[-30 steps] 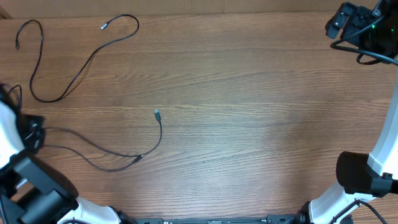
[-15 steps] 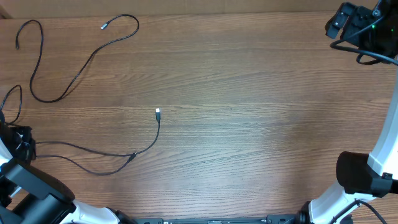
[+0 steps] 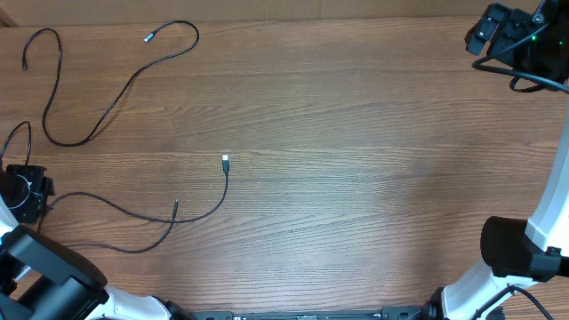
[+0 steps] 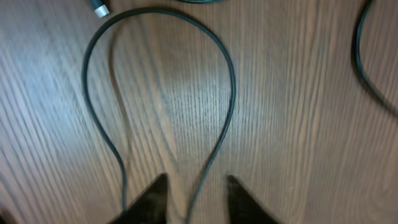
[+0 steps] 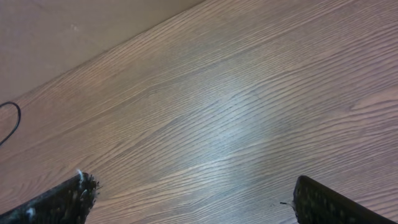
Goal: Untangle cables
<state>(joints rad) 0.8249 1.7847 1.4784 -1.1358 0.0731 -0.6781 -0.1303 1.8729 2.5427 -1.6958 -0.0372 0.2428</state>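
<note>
Two thin black cables lie on the wooden table. One cable snakes across the back left, with a silver tip. The other cable runs from its tip in a curve toward the left edge. My left gripper sits there, low over the table. In the left wrist view its jaws stand a little apart, open. A strand of the cable loop runs loose between them. My right gripper is wide open over bare wood at the back right corner.
A plug tip lies beyond the loop in the left wrist view, and another strand curves at the right. A thin black wire loops by the left arm. The table's back edge runs just behind the right gripper.
The left jaws have parted and let go of the cable. Its strands have slackened and its near plug end has slid left and back. The right arm has not moved.
</note>
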